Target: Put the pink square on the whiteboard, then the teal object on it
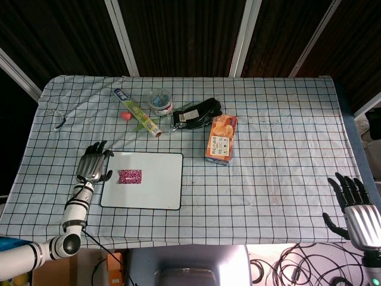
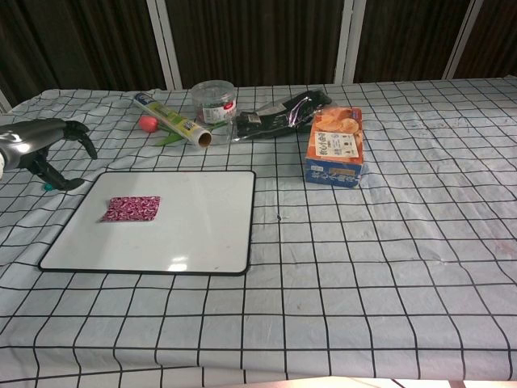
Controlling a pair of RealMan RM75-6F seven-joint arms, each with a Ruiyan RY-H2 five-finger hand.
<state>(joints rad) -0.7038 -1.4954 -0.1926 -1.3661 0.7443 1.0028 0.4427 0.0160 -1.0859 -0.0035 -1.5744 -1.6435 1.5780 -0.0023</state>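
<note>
Pink square (image 1: 130,176) flat on whiteboard (image 1: 161,190). Left robot hand (image 1: 92,167) released, empty, beside board. Next: pinch small teal object (image 2: 50,187) low, squarely; right robot hand (image 1: 352,207) spread, idle.

A table (image 1: 286,179) draped in a white cloth (image 2: 388,275) with a black grid fills most of both views. Behind it stand dark panels (image 1: 178,36) split by pale, slanted frame bars (image 1: 122,36). Below the table's near edge, cables (image 1: 286,268) tangle on the floor. The light is even and bright across the cloth.
</note>
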